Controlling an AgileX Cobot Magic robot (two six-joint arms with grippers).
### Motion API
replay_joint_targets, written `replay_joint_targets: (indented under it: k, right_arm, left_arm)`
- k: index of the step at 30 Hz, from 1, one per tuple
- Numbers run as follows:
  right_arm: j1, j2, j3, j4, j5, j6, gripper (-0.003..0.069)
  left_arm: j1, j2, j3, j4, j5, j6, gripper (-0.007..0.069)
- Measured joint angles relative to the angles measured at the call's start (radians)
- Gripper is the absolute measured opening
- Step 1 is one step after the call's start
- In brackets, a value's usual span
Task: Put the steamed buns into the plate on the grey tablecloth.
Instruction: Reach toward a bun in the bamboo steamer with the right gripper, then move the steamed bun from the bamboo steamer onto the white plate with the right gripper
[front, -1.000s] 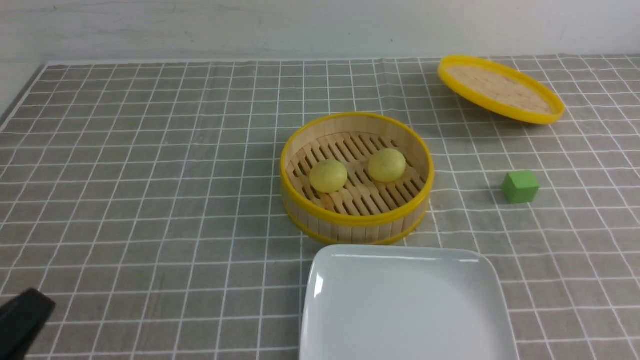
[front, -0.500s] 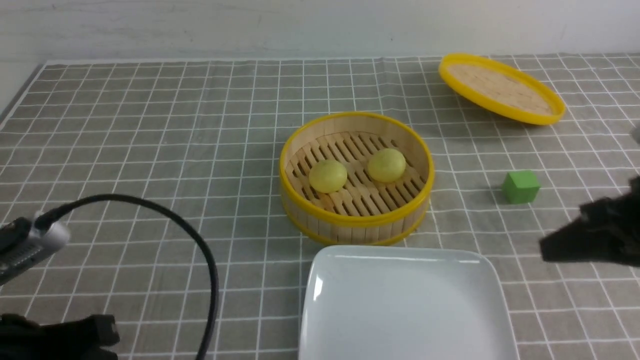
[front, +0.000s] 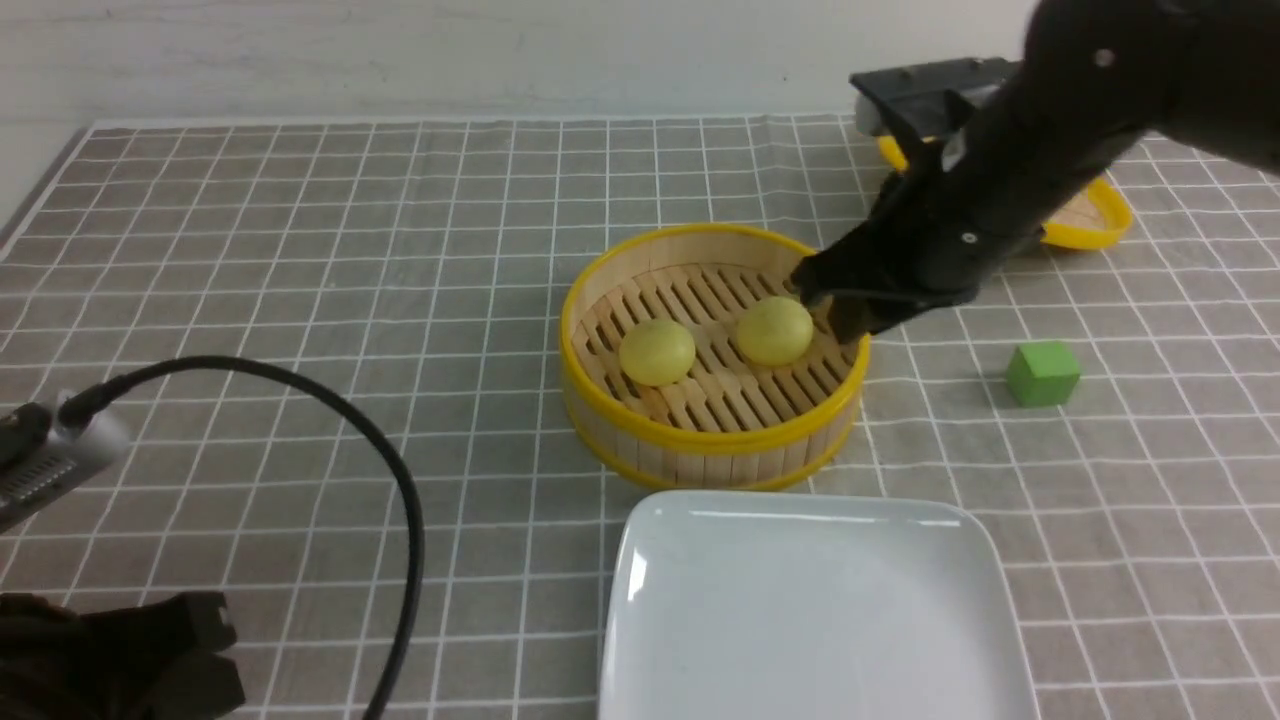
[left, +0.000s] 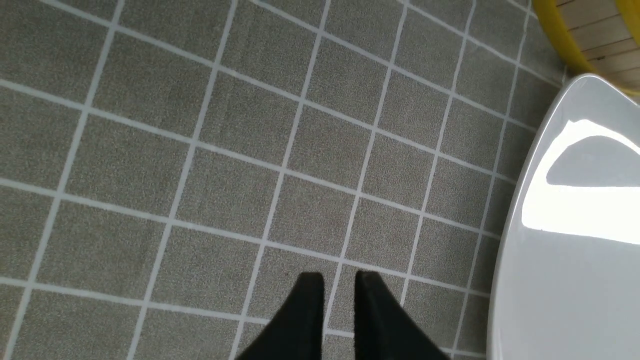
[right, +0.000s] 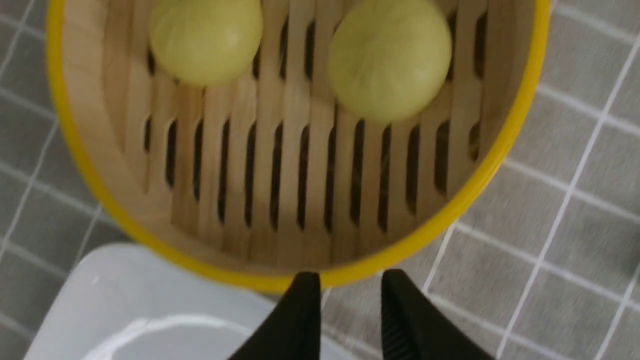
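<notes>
Two pale-yellow steamed buns, the left bun (front: 657, 351) and the right bun (front: 774, 330), lie in a round bamboo steamer basket (front: 700, 440) on the grey tablecloth (front: 300, 300). The white square plate (front: 810, 620) sits empty just in front of the basket. My right gripper (front: 830, 305) hovers over the basket's right rim beside the right bun, with its jaws a little apart and empty. The right wrist view shows both buns (right: 206, 40) (right: 390, 60) ahead of that gripper (right: 350, 280). My left gripper (left: 340, 282) is slightly open and empty, low over the cloth left of the plate (left: 565, 280).
A flat yellow-rimmed lid (front: 1090, 225) lies at the back right, partly hidden by my right arm. A green cube (front: 1042, 373) sits right of the basket. A black cable (front: 400, 520) loops from my left arm over the cloth at the front left.
My right arm has swung in from the right edge, down and over to the basket's right rim. My left arm, which came into view a second ago, has barely moved in the last half second.
</notes>
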Motion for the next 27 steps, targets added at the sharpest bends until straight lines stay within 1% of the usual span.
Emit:
replay_joint_targets:
  k: [3,4,5,7,11,13,15,16,18,19,20,21,22,23,27]
  right_arm:
    - [0.011,0.093,-0.100,-0.054,0.003,0.037,0.0309]
    - [0.011,0.093,-0.100,-0.054,0.003,0.037,0.0309]
    - [0.011,0.140,-0.136,-0.064,-0.003,0.048,0.0340]
    - [0.011,0.203,-0.188,-0.073,-0.019,0.050,0.0374]
    - [0.010,0.294,-0.254,-0.077,-0.063,0.053,0.0393]
    - [0.010,0.317,-0.266,-0.077,-0.077,0.053,0.0392]
    - [0.010,0.352,-0.273,-0.083,-0.093,0.053,0.0365]
    - [0.010,0.365,-0.274,-0.092,-0.095,0.053,0.0333]
    - [0.010,0.371,-0.277,-0.101,-0.096,0.053,0.0223]
    - [0.010,0.370,-0.277,-0.101,-0.095,0.053,0.0195]
    - [0.010,0.359,-0.281,-0.102,-0.083,0.053,0.0104]
    - [0.010,0.342,-0.287,-0.101,-0.048,0.053,0.0034]
    - [0.010,0.338,-0.287,-0.100,-0.042,0.053,0.0028]
    - [0.012,0.302,-0.291,-0.093,0.015,0.052,0.0011]
    - [0.035,0.123,-0.302,-0.042,0.230,0.037,0.0011]
  left_arm:
    - [0.000,0.000,0.000,0.000,-0.001,0.000,0.0168]
    - [0.000,0.000,0.000,0.000,-0.001,0.000,0.0171]
    - [0.000,0.000,0.000,0.000,-0.001,0.000,0.0187]
    - [0.000,0.000,0.000,0.000,-0.001,0.000,0.0213]
    - [0.000,0.000,0.000,0.000,-0.001,0.000,0.0248]
    - [0.000,0.000,0.000,0.000,-0.001,0.000,0.0251]
    - [0.000,0.000,0.000,0.000,0.005,0.000,0.0251]
    - [0.000,0.000,0.000,0.000,0.017,0.000,0.0251]
    - [0.000,0.000,0.000,0.000,0.044,0.000,0.0251]
    - [0.000,0.000,0.000,0.000,0.044,0.000,0.0251]
    - [0.000,0.000,0.000,0.000,0.055,0.000,0.0251]
    - [0.000,0.000,0.000,0.000,0.061,0.000,0.0251]
    - [0.000,0.000,0.000,0.000,0.062,0.000,0.0251]
    - [0.000,0.000,0.000,0.000,0.063,0.000,0.0251]
    - [0.000,0.000,0.000,0.000,0.063,0.000,0.0251]
